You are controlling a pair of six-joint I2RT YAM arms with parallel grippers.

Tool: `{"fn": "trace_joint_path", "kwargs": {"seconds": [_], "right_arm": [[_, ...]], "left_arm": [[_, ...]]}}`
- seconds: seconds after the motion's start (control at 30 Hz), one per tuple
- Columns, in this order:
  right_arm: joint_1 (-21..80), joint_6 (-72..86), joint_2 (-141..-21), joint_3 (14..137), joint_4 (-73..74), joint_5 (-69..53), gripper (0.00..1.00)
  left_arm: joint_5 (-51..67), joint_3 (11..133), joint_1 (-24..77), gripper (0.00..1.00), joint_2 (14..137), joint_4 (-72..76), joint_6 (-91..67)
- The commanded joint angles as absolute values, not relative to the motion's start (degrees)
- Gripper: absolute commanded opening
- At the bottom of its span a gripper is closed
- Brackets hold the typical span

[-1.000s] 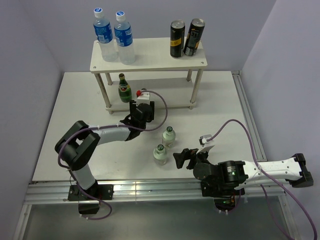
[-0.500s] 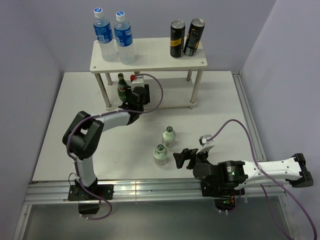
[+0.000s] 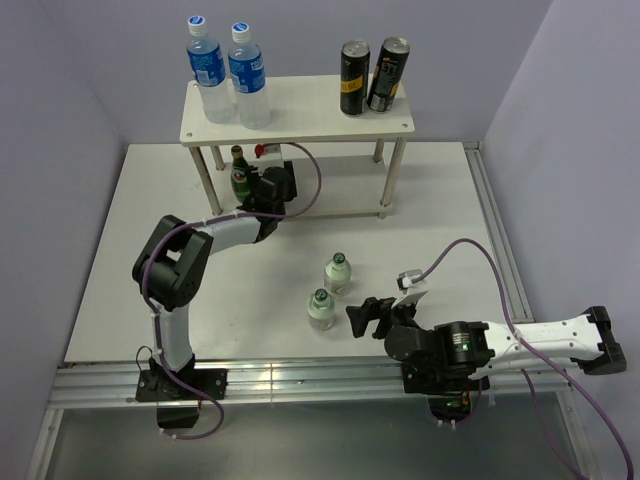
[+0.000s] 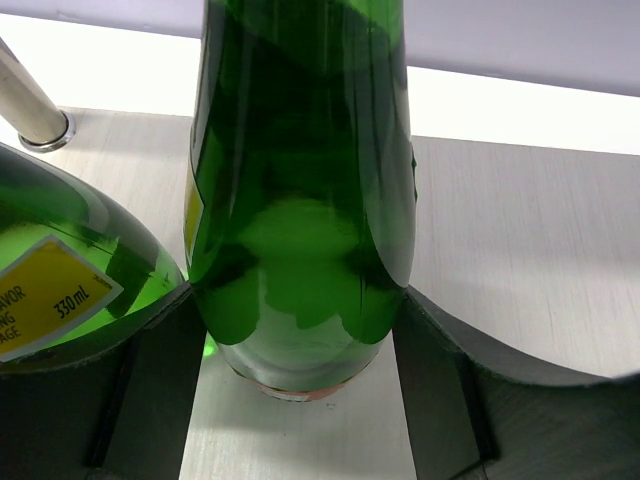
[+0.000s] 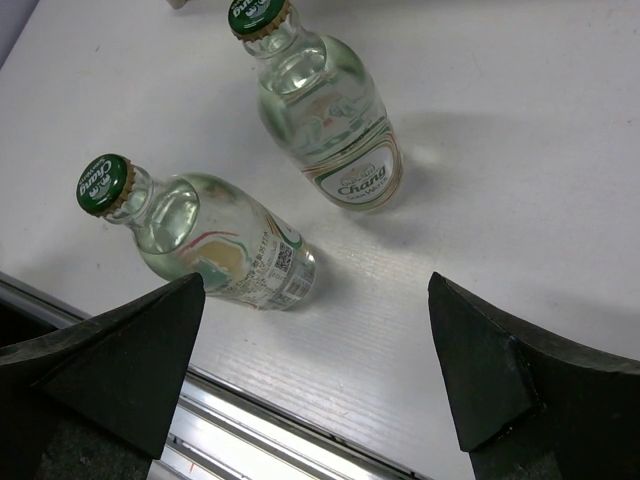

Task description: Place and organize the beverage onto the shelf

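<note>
The cream shelf (image 3: 310,105) carries two blue-label bottles (image 3: 228,72) on the left of its top board. My left gripper (image 4: 300,335) reaches over the lower board (image 4: 520,250) and is shut on a dark green bottle (image 4: 300,200). That bottle's base is at or just above the board. A second green bottle (image 4: 60,270) with a yellow label leans against the left finger. From above, one green bottle (image 3: 238,172) shows just left of the left gripper (image 3: 268,183). Two clear glass bottles (image 3: 339,272) (image 3: 320,308) stand on the table. My right gripper (image 3: 365,315) is open beside the nearer one (image 5: 210,245).
Two dark cans (image 3: 355,78) (image 3: 388,75) stand on the right of the top board. A shelf leg (image 4: 30,110) rises at the back left of the lower board. A metal rail (image 3: 300,378) runs along the table's near edge, and walls close in the left and right sides.
My left arm has moved back and left from the shelf's front, taking the green bottle in over the lower board. The right arm and the clear bottles have not moved.
</note>
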State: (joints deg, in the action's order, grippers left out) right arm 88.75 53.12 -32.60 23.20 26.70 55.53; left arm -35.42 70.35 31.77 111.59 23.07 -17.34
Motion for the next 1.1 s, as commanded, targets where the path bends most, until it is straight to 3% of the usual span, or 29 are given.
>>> {"fn": "trace_joint_path", "kwargs": {"seconds": [0.0, 0.1, 0.17, 0.27, 0.4, 0.47, 0.53, 0.57, 0.67, 1.07], "right_arm": [[89.1, 54.3, -33.0, 23.9, 26.7, 58.1, 1.00], [89.1, 54.3, -33.0, 23.9, 26.8, 58.2, 1.00], [89.2, 54.3, -32.9, 23.9, 26.7, 58.2, 1.00], [89.1, 54.3, -32.8, 23.9, 26.8, 58.3, 1.00], [89.2, 54.5, -32.9, 23.9, 26.9, 58.3, 1.00], [89.2, 54.6, -32.9, 24.0, 27.0, 58.3, 1.00], [89.1, 54.6, -32.8, 23.9, 27.0, 58.4, 1.00], [89.1, 54.5, -32.9, 24.0, 27.0, 58.3, 1.00], [89.1, 54.6, -32.9, 24.0, 27.0, 58.4, 1.00], [89.2, 54.8, -32.3, 23.8, 27.2, 58.9, 1.00]], "left_arm": [[-35.5, 70.0, 31.4, 0.06, 109.2, 30.4, -18.5], [-35.2, 66.7, 31.5, 0.20, 107.4, 32.1, -19.2], [-34.9, 64.9, 31.5, 0.39, 107.1, 32.9, -19.3], [-35.2, 64.4, 31.5, 0.53, 107.5, 32.4, -19.7], [-34.9, 62.8, 31.6, 0.58, 107.4, 32.9, -20.3], [-35.1, 62.1, 31.8, 0.71, 107.5, 33.2, -20.3], [-35.1, 61.8, 32.0, 0.74, 107.7, 33.1, -20.4], [-35.0, 61.5, 32.1, 0.82, 107.7, 33.1, -20.4], [-36.2, 60.8, 33.1, 0.93, 107.4, 32.9, -19.7], [-44.1, 55.2, 40.1, 0.98, 99.5, 29.8, -18.7]]}}
